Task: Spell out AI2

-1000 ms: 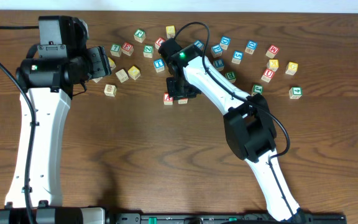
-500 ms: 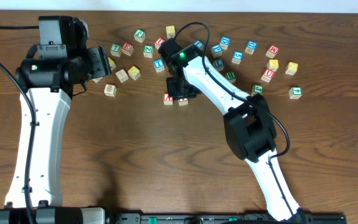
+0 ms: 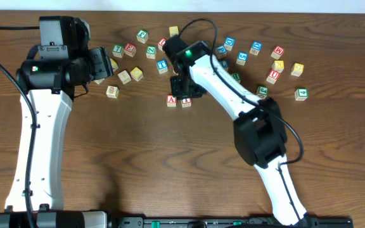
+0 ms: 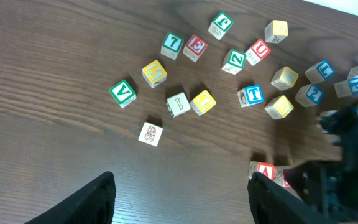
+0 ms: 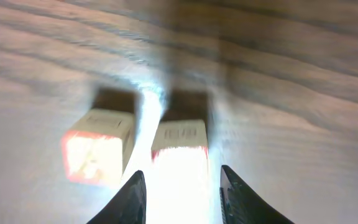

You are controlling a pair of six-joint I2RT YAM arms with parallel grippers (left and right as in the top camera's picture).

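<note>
The red A block [image 3: 171, 100] sits on the brown desk [image 3: 138, 158], out in front of the big messy bunch of letter blocks. The I block [image 3: 186, 101] sits just beside the A block, on its right, and a thin gap shows between the two in the right wrist view. The right claw [image 3: 185, 88] hangs just behind the A block and over the I block. Its two fingers [image 5: 132, 199] are a little apart, and the I block lies on the desk near their tips. The left claw [image 3: 106, 63] is far off to the left of the A block, up over the yellow and green blocks. Its fingers are wide apart and hold nothing. Some blue blocks [image 3: 242, 57] lie behind the A block and to its right, but I cannot tell which one is the 2.
</note>
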